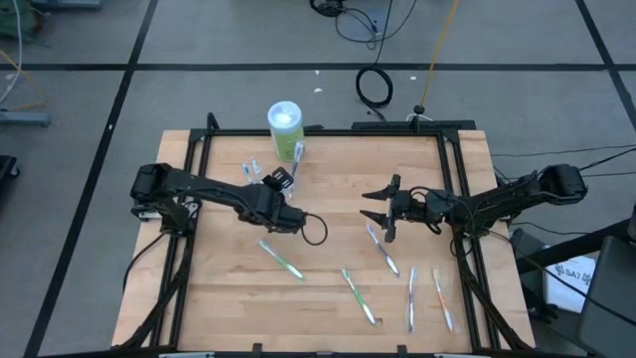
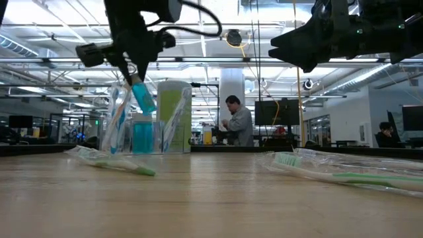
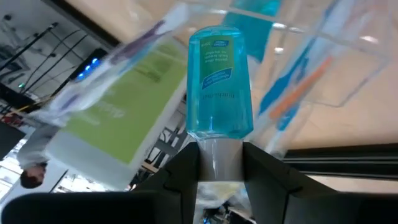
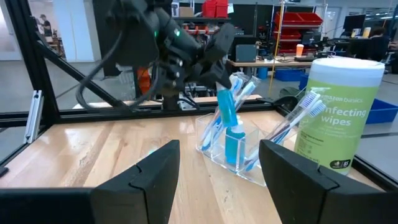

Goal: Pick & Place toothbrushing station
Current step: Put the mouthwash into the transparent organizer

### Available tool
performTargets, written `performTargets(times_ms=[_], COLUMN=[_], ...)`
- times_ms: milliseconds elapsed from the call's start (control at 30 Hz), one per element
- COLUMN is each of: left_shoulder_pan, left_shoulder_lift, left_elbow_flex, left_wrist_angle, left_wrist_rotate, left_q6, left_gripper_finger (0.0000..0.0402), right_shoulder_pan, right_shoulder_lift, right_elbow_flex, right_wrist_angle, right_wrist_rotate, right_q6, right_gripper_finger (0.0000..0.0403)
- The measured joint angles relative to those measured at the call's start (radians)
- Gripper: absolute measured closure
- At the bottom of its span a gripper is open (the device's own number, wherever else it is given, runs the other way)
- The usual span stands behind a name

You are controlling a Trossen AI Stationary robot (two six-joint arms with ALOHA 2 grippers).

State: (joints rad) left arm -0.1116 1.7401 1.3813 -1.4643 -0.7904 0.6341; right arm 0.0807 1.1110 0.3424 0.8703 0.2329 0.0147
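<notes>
A small clear holder point(image 4: 231, 148) stands on the table at the far left, next to a green wipes canister point(image 1: 285, 127). Pale toothbrushes point(image 4: 245, 93) and a small blue bottle stand in it. My left gripper point(image 1: 279, 184) is just over the holder, shut on a second small blue bottle, which also shows in the low view point(image 2: 142, 96). My right gripper point(image 1: 384, 209) is open and empty above the table's right middle, facing the holder. Several wrapped toothbrushes point(image 1: 281, 259) lie flat on the wood. My left gripper pinches the bottle's white cap end point(image 3: 214, 158) between its two fingers. The fingers come from above, slanting down, and lie in line with the bottle. The bottle hangs tilted below them point(image 4: 225, 111), broad end down, over the holder's open top and clear of the table.
Loose toothbrushes lie near the front: one at left centre, one in the middle point(image 1: 360, 296), and three on the right point(image 1: 411, 296). A black frame point(image 1: 328, 131) borders the table. People show in the room beyond point(image 2: 239, 122).
</notes>
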Motion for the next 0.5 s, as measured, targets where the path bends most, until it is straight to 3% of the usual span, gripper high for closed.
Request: performTargets(times_ms=[300,500], left_shoulder_pan=[0.002,0.002], left_shoulder_lift=[0.001,0.001], left_elbow_flex=[-0.151,-0.175], left_wrist_angle=[0.04,0.09], left_wrist_rotate=[-0.043,-0.058], left_q6=[0.011,0.029], left_gripper_finger=[0.0289,0.0289], right_shoulder_pan=[0.0,0.0], right_shoulder_lift=[0.0,0.0], right_elbow_flex=[0.0,0.0], right_wrist_angle=[0.006,0.038], right_wrist_rotate=[0.001,0.001], right_q6=[-0.087,-0.135], right_gripper_finger=[0.019,0.019])
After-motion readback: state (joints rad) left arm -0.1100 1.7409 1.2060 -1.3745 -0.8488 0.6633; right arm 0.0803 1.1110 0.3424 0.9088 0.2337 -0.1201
